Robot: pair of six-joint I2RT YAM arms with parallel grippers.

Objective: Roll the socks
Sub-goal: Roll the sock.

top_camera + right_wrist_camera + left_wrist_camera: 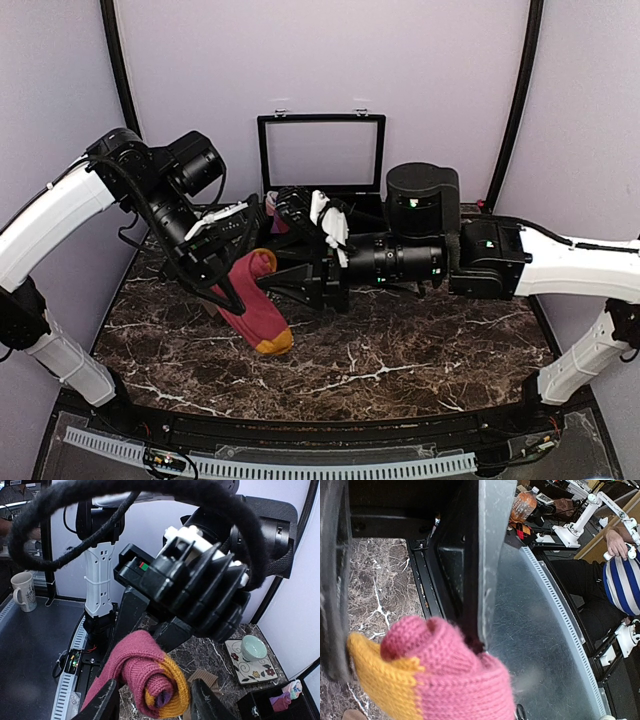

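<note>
The red-maroon sock (258, 305) hangs above the marble table, orange toe (274, 343) down and its top end rolled into a bundle (152, 677) with an orange and purple core. My left gripper (410, 655) is shut on the sock's upper part, the knit bulging between its fingers. From the right, my right gripper (155, 700) has a finger on each side of the roll and is closing on it; in the top view it (270, 278) meets the left gripper at the sock. A corner of the tan-brown sock (202, 676) lies on the table behind the roll.
A black box (320, 150) stands at the back with its lid up; in the right wrist view the box (260, 705) holds a pink and blue bundle (285, 697). A small cup (252, 647) sits on a flowered coaster beside it. Both arms crowd the table's middle.
</note>
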